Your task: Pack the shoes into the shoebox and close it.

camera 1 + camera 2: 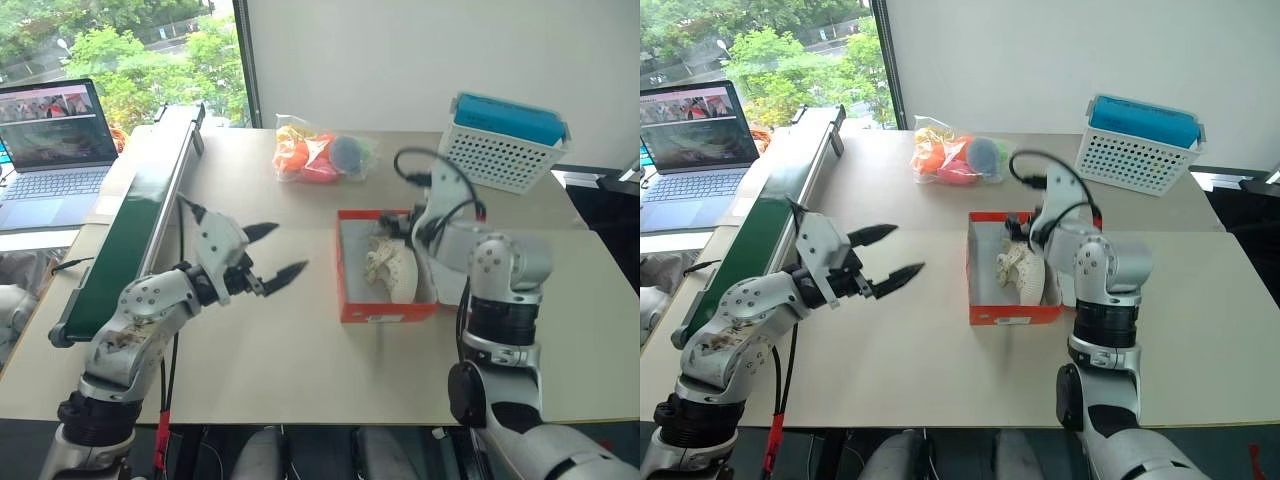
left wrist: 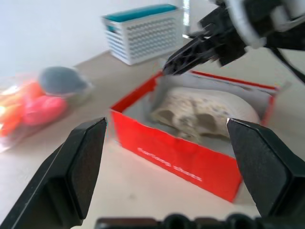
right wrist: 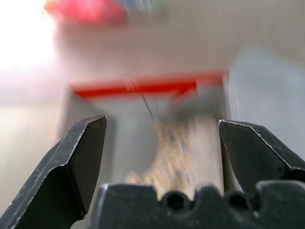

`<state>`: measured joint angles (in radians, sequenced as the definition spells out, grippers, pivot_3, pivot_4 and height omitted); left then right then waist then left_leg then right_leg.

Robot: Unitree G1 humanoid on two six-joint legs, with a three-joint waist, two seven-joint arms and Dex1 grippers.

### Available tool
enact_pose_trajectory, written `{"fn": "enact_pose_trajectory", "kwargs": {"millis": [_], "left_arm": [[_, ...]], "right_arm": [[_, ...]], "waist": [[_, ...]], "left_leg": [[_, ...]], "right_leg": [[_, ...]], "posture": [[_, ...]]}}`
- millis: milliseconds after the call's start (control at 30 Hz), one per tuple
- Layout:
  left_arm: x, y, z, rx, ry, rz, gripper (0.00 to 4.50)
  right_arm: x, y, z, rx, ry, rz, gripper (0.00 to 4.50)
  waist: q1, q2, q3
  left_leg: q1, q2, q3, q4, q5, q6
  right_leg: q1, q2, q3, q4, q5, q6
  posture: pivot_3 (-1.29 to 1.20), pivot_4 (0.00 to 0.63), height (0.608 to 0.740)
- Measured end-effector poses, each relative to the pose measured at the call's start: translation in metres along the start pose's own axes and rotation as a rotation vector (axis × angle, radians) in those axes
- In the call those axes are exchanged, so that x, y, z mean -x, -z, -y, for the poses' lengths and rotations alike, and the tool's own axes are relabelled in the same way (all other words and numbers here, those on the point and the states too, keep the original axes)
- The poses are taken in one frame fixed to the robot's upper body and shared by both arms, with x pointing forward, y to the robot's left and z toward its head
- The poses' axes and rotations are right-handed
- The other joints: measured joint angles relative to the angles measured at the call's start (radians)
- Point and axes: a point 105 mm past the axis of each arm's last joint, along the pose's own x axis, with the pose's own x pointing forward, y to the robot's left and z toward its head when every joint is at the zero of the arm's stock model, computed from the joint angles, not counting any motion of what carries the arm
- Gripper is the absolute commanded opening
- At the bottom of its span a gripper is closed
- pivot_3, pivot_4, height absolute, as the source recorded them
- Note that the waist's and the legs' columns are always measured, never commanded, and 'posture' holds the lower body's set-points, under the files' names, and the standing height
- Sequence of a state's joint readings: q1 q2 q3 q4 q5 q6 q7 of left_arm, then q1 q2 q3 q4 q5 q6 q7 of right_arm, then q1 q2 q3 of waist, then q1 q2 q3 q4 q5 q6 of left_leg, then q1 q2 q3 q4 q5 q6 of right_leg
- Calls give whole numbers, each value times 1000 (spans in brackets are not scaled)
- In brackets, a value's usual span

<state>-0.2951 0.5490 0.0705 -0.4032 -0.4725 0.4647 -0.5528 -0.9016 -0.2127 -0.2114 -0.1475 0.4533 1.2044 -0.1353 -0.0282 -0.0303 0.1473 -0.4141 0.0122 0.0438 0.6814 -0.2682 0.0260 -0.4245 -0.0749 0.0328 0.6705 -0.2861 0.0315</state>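
Note:
The red-orange shoebox [image 1: 388, 311] stands open in the middle of the table. The cream, speckled shoes [image 1: 392, 268] lie inside it, against the white lining. My right gripper [image 3: 162, 129] hovers over the box's far end, open, with nothing between its fingers [image 2: 190, 52]. A pale flap [image 1: 447, 283] at the box's right side is mostly hidden behind my right arm. My left gripper [image 1: 288, 248] hangs above the bare table to the left of the box. It is open and empty and points toward the box's left wall.
A clear bag of orange, pink and blue round things [image 1: 322, 155] lies behind the box. A white perforated basket with a blue top [image 1: 503, 145] stands at the back right. A green conveyor [image 1: 140, 215] runs along the table's left edge, with a laptop [image 1: 50, 150] beyond it.

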Motion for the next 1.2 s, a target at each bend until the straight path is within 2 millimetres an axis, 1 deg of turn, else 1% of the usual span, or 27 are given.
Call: {"fn": "enact_pose_trajectory", "kwargs": {"millis": [33, 67, 133, 200, 233, 300, 333, 367, 400, 500, 533, 567, 600, 667, 733, 900, 1200], "left_arm": [[0, -2, -12, 39, -108, 28, 4282], [1, -2, -21, 63, -183, 44, 4282], [9, 3, -47, 121, -404, 50, 4282], [22, 11, -67, 157, -566, 27, 4282], [31, 16, -76, 170, -653, 7, 4282], [49, 26, -90, 171, -788, -47, 4282], [58, 33, -95, 170, -840, -80, 4391], [66, 41, -97, 166, -873, -114, 4391], [73, 49, -97, 168, -887, -145, 4391], [104, 86, -98, 228, -947, -264, 4391], [112, 94, -99, 245, -965, -289, 4391], [117, 99, -100, 255, -981, -304, 4391], [123, 102, -102, 261, -996, -315, 4391], [125, 101, -104, 260, -1008, -310, 4391], [128, 101, -105, 253, -1022, -315, 4391], [130, 102, -106, 241, -1037, -326, 4391], [132, 101, -111, 186, -1029, -366, 4391]], "right_arm": [[4, -14, -10, 9, -71, 71, 4439], [6, -19, -16, 13, -123, 98, 4439], [11, -25, -36, 55, -276, 145, 4439], [19, -24, -48, 79, -404, 168, 4439], [26, -19, -55, 90, -489, 163, 4439], [37, 2, -61, 92, -634, 110, 4439], [40, 14, -62, 87, -678, 72, 4481], [41, 25, -61, 83, -704, 37, 4481], [41, 32, -61, 81, -716, 22, 4481], [35, 66, -59, 192, -711, -49, 4481], [33, 78, -60, 227, -710, -72, 4481], [33, 87, -63, 247, -719, -82, 4481], [34, 97, -71, 262, -742, -87, 4481], [37, 108, -81, 271, -775, -80, 4481], [37, 111, -87, 302, -786, -50, 4481], [34, 103, -91, 305, -758, 8, 4481], [33, 102, -90, 313, -746, 8, 4481]], "waist": [[0, 0, 0], [2, 0, 0], [1, 0, 0], [1, -1, 0], [2, -1, 0], [5, -2, -1], [5, -2, -1], [6, -2, -1], [5, -2, -1], [3, -2, -1], [4, -2, -1], [7, -2, -1], [9, -2, -1], [12, -2, -1], [15, -2, -1], [15, -5, -3], [15, -5, -3]], "left_leg": [[0, 0, 0, 0, 0, 0], [0, 0, -1, 1, 0, 0], [0, 0, -1, 2, 0, 1], [0, 0, -1, 2, -1, 1], [0, 0, -1, 2, -1, 1], [0, 0, -2, 2, -1, 1], [0, -1, -1, 2, -1, 1], [0, -1, -1, 2, -1, 1], [1, -1, -1, 2, -1, 1], [2, 0, -1, 2, -2, 4], [2, 0, -1, 2, -2, 4], [2, 0, -2, 2, -2, 4], [2, 0, -2, 2, -2, 3], [3, 0, -2, 2, -2, 3], [3, 0, -2, 2, -2, 4], [4, -1, -2, 2, -2, 4], [4, 0, -3, 2, -2, 3]], "right_leg": [[1, 0, 0, 0, 0, 0], [1, 0, 0, 0, 0, 0], [1, 0, 0, 0, 0, 0], [1, 0, 0, 1, 0, 0], [1, 0, 0, 1, 0, 0], [2, -1, -1, 1, 0, 0], [1, -1, 0, 1, 0, 0], [1, -1, 0, 1, 0, 1], [2, -1, 0, 1, 0, 1], [1, -1, 0, 2, 0, 0], [1, -1, 0, 2, 0, 0], [1, -1, -1, 1, 0, 0], [1, -1, -1, 2, 1, 0], [1, -1, -1, 2, 1, 0], [2, -2, -1, 2, 1, -1], [2, -2, -1, 2, 2, -1], [2, -2, -1, 2, 2, -1]], "posture": [[0, 150, 740], [0, 150, 740], [0, 150, 740], [0, 150, 740], [0, 150, 740], [0, 150, 740], [0, 150, 740], [0, 150, 740], [0, 150, 740], [0, 150, 740], [0, 150, 740], [0, 150, 740], [0, 150, 740], [0, 150, 740], [0, 150, 740], [0, 150, 740], [0, 150, 740]]}}
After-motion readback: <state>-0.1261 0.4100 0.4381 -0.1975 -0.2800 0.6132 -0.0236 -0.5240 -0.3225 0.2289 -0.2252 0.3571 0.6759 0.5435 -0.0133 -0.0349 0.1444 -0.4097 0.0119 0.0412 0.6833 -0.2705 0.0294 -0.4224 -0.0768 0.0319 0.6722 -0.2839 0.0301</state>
